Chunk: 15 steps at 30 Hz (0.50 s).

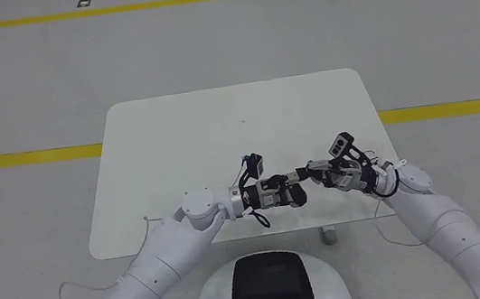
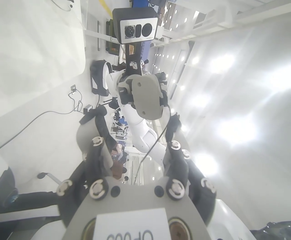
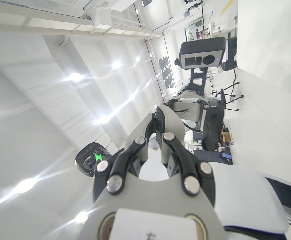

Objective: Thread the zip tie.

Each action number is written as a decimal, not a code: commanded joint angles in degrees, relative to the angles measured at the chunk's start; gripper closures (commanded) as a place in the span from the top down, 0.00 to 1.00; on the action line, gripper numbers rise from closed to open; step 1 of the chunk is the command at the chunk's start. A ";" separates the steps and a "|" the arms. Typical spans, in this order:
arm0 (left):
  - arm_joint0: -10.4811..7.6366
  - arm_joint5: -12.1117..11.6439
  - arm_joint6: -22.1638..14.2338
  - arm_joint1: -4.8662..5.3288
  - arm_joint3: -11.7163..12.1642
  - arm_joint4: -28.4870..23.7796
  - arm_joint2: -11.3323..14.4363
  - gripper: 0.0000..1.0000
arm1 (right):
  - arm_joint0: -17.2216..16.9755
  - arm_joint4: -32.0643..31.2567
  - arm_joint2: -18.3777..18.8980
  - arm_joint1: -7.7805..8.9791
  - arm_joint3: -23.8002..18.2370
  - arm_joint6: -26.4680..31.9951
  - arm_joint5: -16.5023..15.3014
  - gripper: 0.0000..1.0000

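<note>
Both grippers meet tip to tip in the air over the near edge of the white table (image 1: 219, 125). My left gripper (image 1: 296, 184) (image 2: 134, 117) is open, its black fingers (image 2: 101, 127) spread wide. Facing it, my right gripper (image 1: 318, 176) (image 3: 159, 116) has its fingers pressed together. A thin dark strip, seemingly the zip tie (image 2: 156, 141), runs from the right gripper's fingers down through the gap between the left fingers. In the right wrist view a short dark piece (image 3: 183, 111) shows in front of the left gripper's palm.
The tabletop is bare and white, with rounded corners. Grey floor with yellow lines (image 1: 22, 158) surrounds it. A table foot (image 1: 329, 233) stands below the near edge. Cables lie on the floor (image 2: 75, 102).
</note>
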 commanded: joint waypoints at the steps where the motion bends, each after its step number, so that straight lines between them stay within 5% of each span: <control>1: -0.04 -0.06 -0.17 -0.01 0.07 -0.11 0.04 0.50 | -0.02 -0.20 0.11 -0.10 0.03 0.04 0.11 0.00; 15: -0.39 -0.20 -0.62 -0.05 0.57 -0.45 0.34 0.42 | -0.02 -2.94 1.10 -0.59 0.52 -0.88 0.70 0.00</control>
